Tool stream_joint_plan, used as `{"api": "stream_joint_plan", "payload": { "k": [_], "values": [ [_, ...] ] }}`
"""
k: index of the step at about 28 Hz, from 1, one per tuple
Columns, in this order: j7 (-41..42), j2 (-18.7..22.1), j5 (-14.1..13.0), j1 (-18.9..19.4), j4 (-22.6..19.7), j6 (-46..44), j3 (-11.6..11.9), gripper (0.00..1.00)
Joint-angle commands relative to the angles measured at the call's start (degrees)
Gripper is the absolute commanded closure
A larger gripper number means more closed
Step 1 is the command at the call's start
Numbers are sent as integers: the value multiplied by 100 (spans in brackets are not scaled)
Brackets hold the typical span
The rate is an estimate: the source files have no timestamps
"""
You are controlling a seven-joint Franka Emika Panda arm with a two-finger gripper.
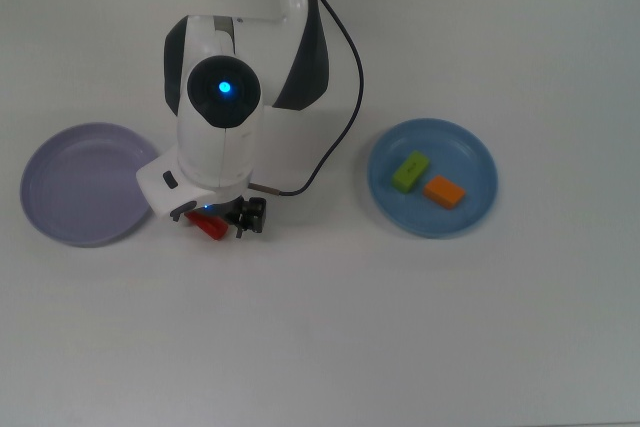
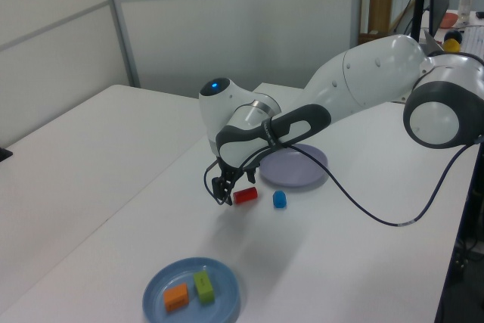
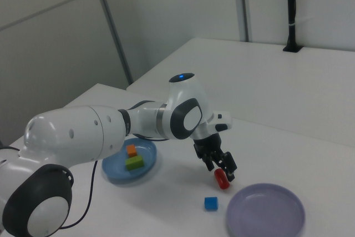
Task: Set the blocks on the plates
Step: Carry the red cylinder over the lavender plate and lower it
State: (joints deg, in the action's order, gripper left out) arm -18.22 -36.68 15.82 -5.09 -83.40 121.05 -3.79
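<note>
In your top view the arm hides the blue cube and covers half the red block.

4 small blocks and 2 round shallow plates lie on a white table. The lime-green block and the orange block lie flat, just beside each other, inside the medium-blue plate at the top view's right. The pale lavender plate sits at the top view's left with nothing in it. The red oblong block lies on its side on the table near the lavender plate's rim. The blue cube rests on the table near the red block and the lavender plate, apart from both
</note>
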Motion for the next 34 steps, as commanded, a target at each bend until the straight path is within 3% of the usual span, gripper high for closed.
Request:
{"api": "stream_joint_plan", "payload": {
  "k": [1, 7, 10, 19, 27, 34],
  "values": [
    [100, 3, 114, 26, -106, 121, 54, 0],
    [100, 3, 132, 26, -150, 77, 62, 0],
    [161, 11, 193, 26, -211, 60, 54, 9],
    [214, 11, 237, 52, -238, -99, 54, 11],
    [231, 11, 237, 52, -229, -90, 54, 61],
    [231, 38, 228, 43, -203, -90, 54, 66]
  ]
}}
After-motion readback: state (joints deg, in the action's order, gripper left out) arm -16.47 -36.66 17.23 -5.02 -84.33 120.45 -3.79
